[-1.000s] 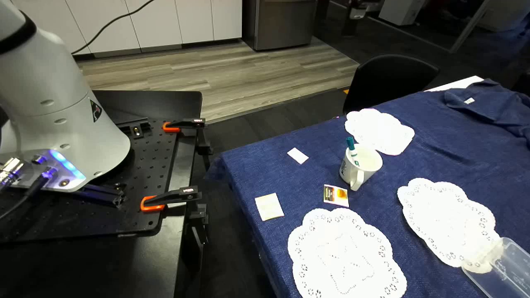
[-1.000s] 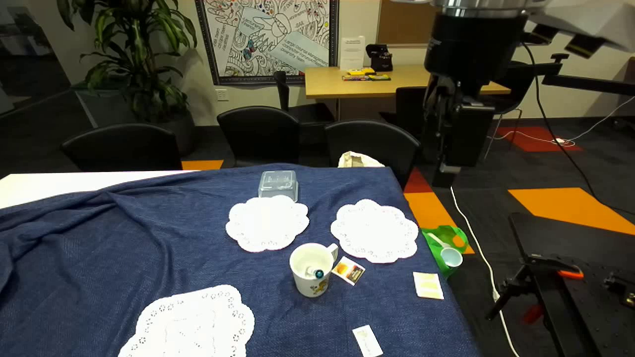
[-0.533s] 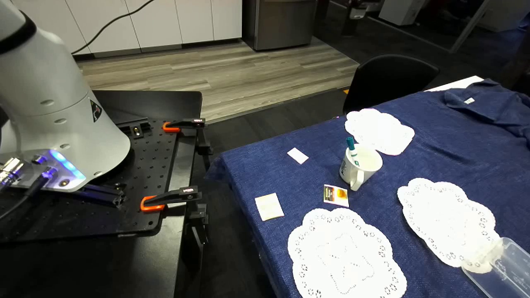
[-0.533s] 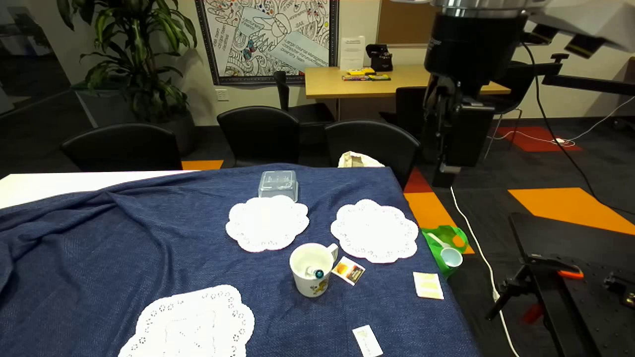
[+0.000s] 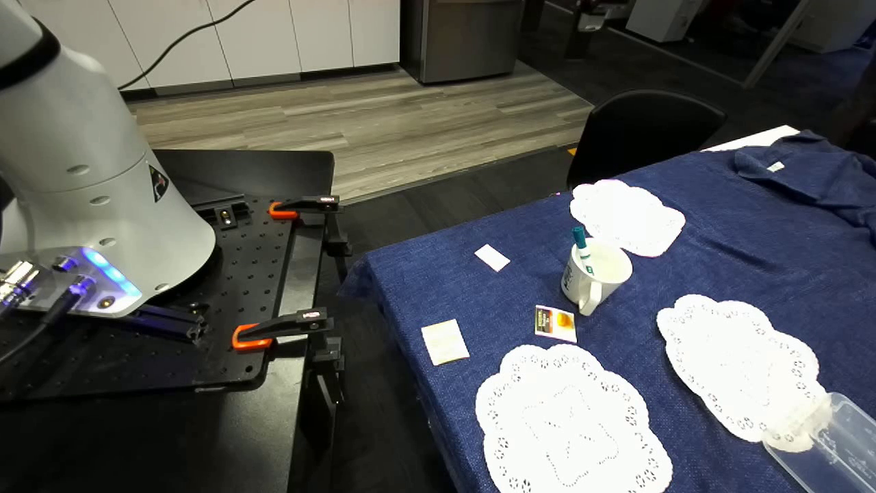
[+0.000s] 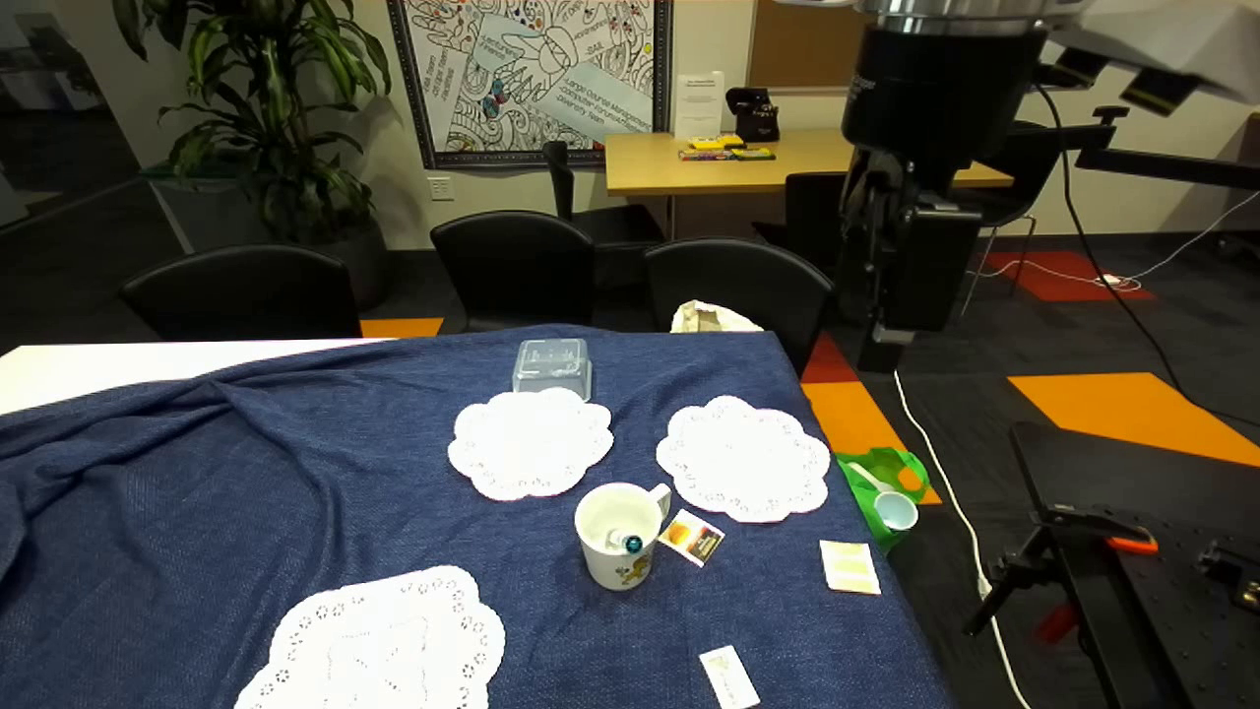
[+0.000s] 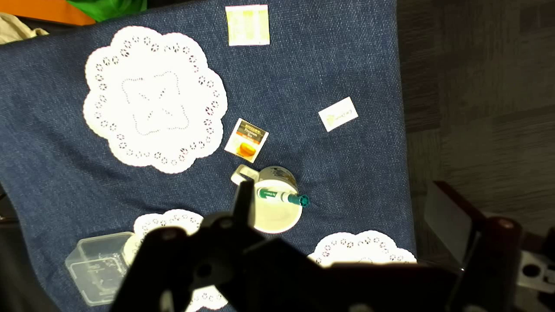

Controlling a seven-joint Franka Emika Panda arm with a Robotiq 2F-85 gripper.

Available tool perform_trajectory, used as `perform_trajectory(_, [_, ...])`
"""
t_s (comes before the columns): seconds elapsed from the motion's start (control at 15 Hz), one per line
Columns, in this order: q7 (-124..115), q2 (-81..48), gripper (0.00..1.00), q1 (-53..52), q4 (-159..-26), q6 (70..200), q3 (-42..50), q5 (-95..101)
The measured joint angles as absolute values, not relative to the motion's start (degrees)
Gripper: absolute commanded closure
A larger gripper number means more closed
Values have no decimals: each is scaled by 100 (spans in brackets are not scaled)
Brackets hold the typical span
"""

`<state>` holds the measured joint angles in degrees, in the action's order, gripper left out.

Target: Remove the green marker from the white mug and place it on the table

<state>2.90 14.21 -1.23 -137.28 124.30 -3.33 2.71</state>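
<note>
Because the green marker (image 7: 284, 197) leans in the white mug (image 5: 608, 286) with its capped end jutting past the rim, I want to take that end from above and leave the rim alone. My gripper (image 7: 344, 206) has its jaws spread wide, nothing held between them, so I judge the step in hand to be the approach. I should bring it over the mug, turn it until the pads sit either side of the cap, pinch, then draw the marker out along its own slant; a sideways tug could tip the mug. I would lay it flat on the navy-draped table (image 5: 523, 281), between the mug and the small white packet (image 7: 338, 114). The Panda arm (image 5: 96, 150) holds the gripper pointing nearly straight down, well apart from the mug; it is over the table.
</note>
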Motion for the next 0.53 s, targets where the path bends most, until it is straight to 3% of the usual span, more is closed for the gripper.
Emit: perform_trajectory(0.53, [638, 1378, 0, -125, -13734, 12649, -250, 138])
